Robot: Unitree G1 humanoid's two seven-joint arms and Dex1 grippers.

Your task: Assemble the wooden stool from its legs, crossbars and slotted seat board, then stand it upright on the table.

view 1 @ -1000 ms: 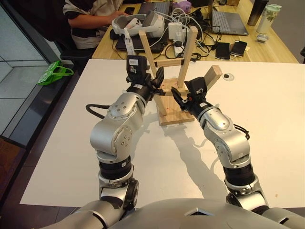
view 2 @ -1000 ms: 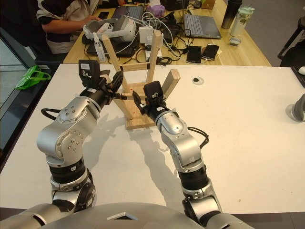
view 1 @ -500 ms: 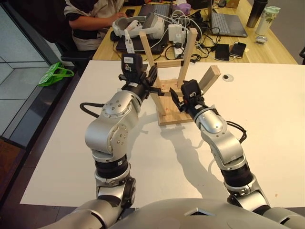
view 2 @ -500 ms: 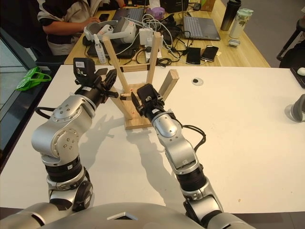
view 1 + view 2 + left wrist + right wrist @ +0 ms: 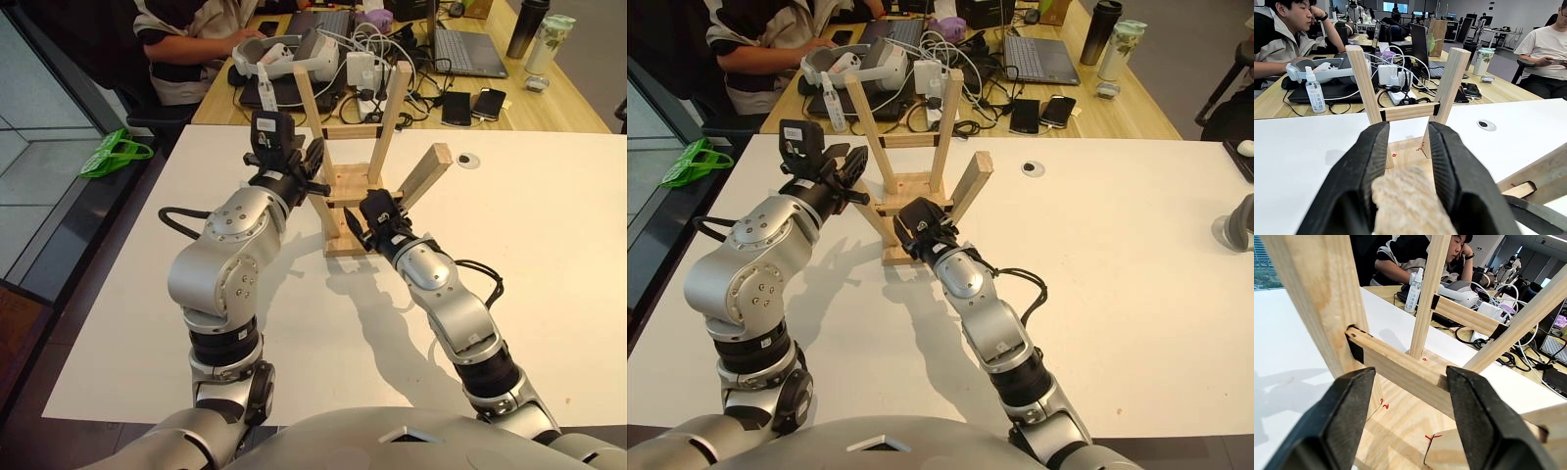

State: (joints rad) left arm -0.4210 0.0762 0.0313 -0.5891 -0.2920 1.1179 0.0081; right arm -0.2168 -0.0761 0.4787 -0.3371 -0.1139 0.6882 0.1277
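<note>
Left wrist view has the left claw (image 5: 1406, 133) narrowed onto a wooden leg (image 5: 1403, 200). The leg's rough end sits pinched between the two black fingers (image 5: 1359, 171), which press it from either side.

In the right wrist view the right claw (image 5: 1410, 377) stands partly open. Its fingers (image 5: 1347, 416) flank a lower crossbar (image 5: 1400, 369) that joins two legs. The crossbar lies in the gap between them, and whether either pad touches it cannot be told.

From the head, the stool (image 5: 353, 166) is upside down on the white table (image 5: 549, 225), near its far edge. The slotted seat board (image 5: 338, 245) lies flat on the table with the legs pointing up. Two far legs (image 5: 306, 98) stand nearly upright, joined about halfway up by a crossbar (image 5: 348, 130). A third leg (image 5: 423, 174) on the robot's right leans outward, away from the others. The left claw is at the stool's near left side and the right claw at its near edge, low over the board. The wood is pale, with small red marks on the board.
</note>
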